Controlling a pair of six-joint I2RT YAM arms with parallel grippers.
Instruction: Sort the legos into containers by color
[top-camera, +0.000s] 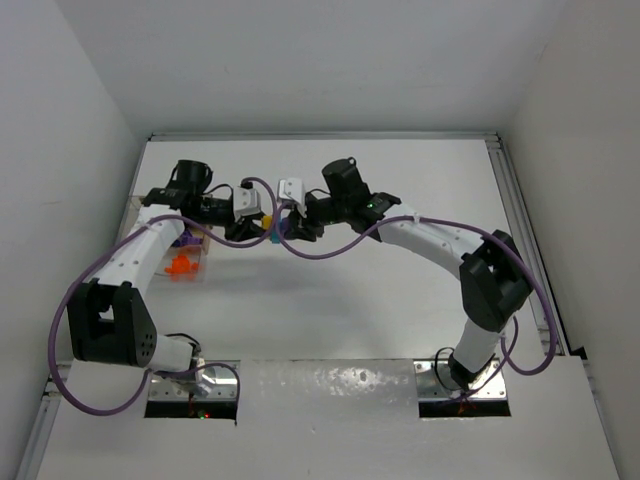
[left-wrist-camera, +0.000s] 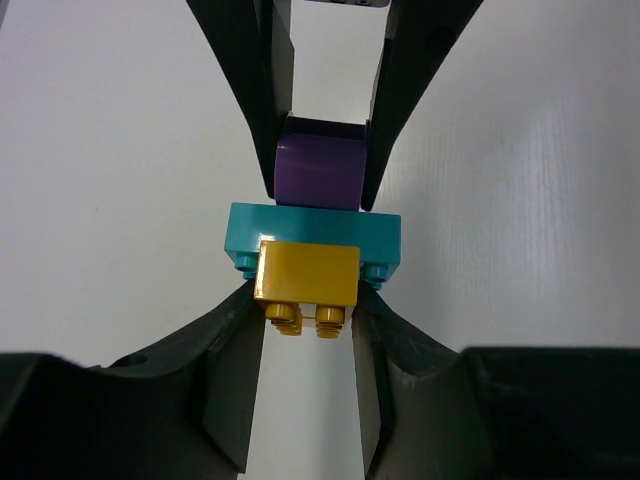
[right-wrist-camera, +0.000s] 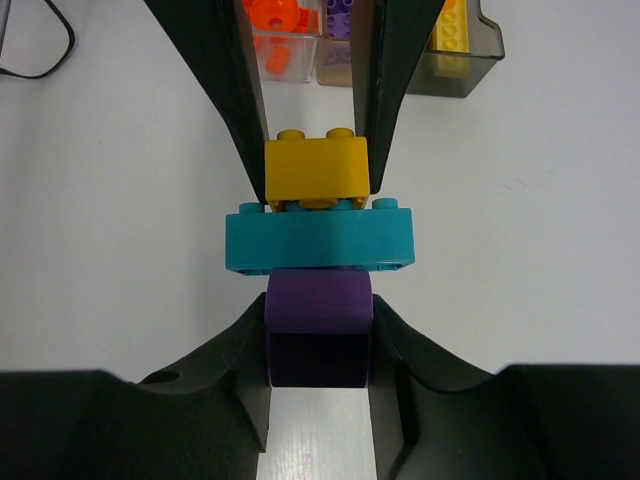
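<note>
your right pincer (right-wrist-camera: 318, 325) clamps the purple brick (right-wrist-camera: 318, 300), your left pincer (left-wrist-camera: 305, 300) nips the yellow brick (left-wrist-camera: 306, 270), teal plate (right-wrist-camera: 318, 240) between, mid-frame: opposed grips likely to pull colours apart; containers (right-wrist-camera: 462, 72) sit at top.

stacked bricks (right-wrist-camera: 318, 240) 3 | bins (right-wrist-camera: 472, 58) 3 | arms (top-camera: 432, 240) 2 | purple cables (top-camera: 330, 252) 2
</note>
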